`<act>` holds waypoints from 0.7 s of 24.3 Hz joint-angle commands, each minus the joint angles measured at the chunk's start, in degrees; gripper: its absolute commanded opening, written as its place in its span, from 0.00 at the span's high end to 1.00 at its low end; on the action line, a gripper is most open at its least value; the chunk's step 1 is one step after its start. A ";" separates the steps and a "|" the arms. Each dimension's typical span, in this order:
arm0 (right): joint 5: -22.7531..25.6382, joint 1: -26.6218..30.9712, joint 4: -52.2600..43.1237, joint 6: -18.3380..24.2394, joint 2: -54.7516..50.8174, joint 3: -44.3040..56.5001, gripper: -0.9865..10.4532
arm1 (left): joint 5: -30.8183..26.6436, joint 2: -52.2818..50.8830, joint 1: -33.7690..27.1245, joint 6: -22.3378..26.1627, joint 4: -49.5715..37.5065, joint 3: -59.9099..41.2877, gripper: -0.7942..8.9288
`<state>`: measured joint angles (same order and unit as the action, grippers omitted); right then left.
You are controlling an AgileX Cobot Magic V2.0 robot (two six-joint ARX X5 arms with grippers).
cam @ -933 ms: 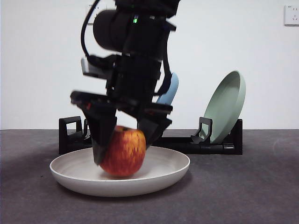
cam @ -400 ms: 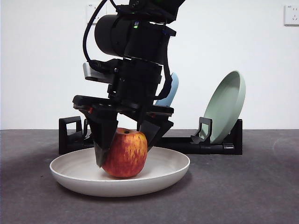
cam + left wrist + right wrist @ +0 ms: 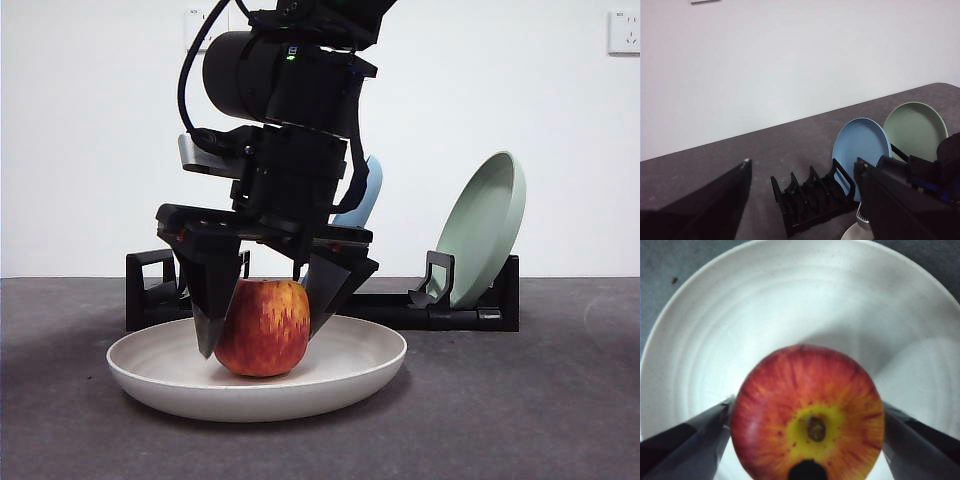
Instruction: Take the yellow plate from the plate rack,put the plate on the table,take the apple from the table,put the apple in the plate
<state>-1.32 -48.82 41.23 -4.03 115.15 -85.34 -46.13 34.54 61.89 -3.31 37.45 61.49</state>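
On the dark table (image 3: 540, 420), the apple (image 3: 262, 328) is seen resting in the yellow plate (image 3: 370, 365) between the right gripper's (image 3: 262, 335) spread jaws, apparently released for delivery.

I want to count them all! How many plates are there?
3: the yellow plate lies on the table under the apple; the blue plate and green plate stand in the plate rack.

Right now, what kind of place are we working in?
Probably a lab test bench, not a real kitchen: a bare dark grey table, a blank white wall, and a plate rack staged with the apple.
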 commanded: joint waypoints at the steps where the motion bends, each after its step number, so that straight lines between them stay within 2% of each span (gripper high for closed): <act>1: 0.17 0.31 0.33 0.07 -2.58 -0.26 0.52 | 0.39 0.76 -0.11 -1.27 -0.04 -0.26 0.56; 8: 0.31 2.23 3.43 1.46 -12.07 -0.26 0.52 | 2.86 6.19 -0.13 -0.79 -0.35 -0.26 0.57; 14: 0.33 5.68 7.96 3.63 -21.68 -0.26 0.53 | 8.37 14.01 -0.39 4.13 -3.04 -0.26 0.57; 16: 0.37 6.97 9.94 4.42 -24.65 -0.26 0.53 | 11.85 16.57 -0.96 6.80 -4.07 -0.26 0.62; 17: 0.35 7.65 10.88 4.76 -26.08 -0.26 0.53 | 14.10 17.86 -1.44 8.07 -4.35 -0.26 0.69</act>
<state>-1.19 -41.45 51.68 -0.54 89.82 -85.60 -33.39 52.21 60.80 1.56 33.82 61.47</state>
